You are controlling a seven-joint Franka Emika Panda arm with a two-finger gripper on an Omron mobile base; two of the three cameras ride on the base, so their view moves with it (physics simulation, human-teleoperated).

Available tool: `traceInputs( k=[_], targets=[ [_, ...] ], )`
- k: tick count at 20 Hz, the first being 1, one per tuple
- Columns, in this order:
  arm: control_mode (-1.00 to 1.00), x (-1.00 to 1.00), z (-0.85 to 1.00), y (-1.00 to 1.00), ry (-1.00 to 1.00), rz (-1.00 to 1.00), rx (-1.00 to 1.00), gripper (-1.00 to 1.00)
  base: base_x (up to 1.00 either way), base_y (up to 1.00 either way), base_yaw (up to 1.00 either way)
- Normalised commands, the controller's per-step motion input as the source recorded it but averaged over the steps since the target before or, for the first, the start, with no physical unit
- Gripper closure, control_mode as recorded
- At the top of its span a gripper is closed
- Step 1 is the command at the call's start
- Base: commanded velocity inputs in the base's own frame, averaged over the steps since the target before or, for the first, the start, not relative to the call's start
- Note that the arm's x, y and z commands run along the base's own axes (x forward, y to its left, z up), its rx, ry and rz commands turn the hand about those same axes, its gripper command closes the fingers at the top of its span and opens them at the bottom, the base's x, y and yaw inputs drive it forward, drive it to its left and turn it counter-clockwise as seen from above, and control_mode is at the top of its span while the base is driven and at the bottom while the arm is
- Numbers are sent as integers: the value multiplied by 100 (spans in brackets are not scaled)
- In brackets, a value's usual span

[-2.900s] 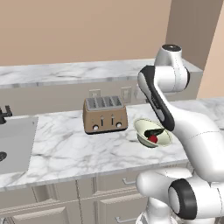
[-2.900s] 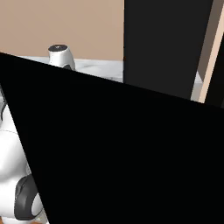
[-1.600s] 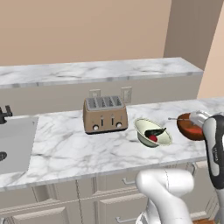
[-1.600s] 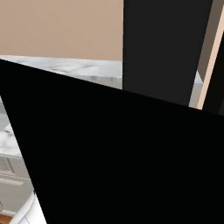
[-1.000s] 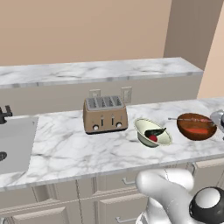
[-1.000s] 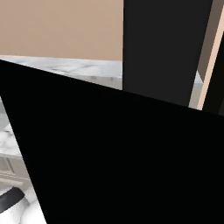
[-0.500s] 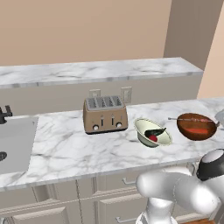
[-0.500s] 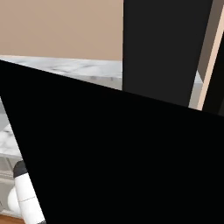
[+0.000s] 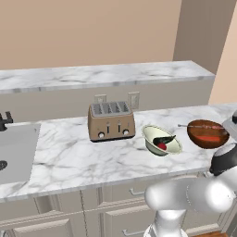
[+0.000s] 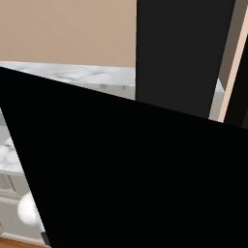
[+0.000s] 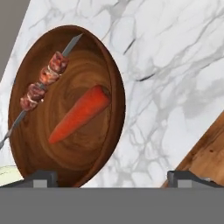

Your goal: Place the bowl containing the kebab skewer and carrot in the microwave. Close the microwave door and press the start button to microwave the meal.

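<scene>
The bowl (image 11: 65, 105) sits on the marble counter (image 9: 92, 152) right of a pale bowl (image 9: 159, 140) — carrot (image 11: 78, 113) and skewer (image 11: 41, 83) inside. The gripper (image 11: 111, 177) hangs above, jaws wide open, holding nothing.

A brown four-slot toaster (image 9: 111, 121) stands on the marble counter (image 9: 74, 157), with two wall outlets (image 9: 117, 99) just behind it. To its right sits a pale cream-green bowl (image 9: 160, 140) holding a small red item and a dark piece. A sink (image 9: 16, 152) is set in the counter's left end
</scene>
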Motion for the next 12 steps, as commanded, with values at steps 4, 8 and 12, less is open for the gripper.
traceInputs(
  k=[4, 8, 12],
  targets=[
    [-100, 27, -29, 0, 0, 0, 0, -100, 0, 0, 0],
    [-100, 26, -26, 0, 0, 0, 0, -100, 0, 0, 0],
    [-100, 24, -26, 0, 0, 0, 0, -100, 0, 0, 0]
  ],
)
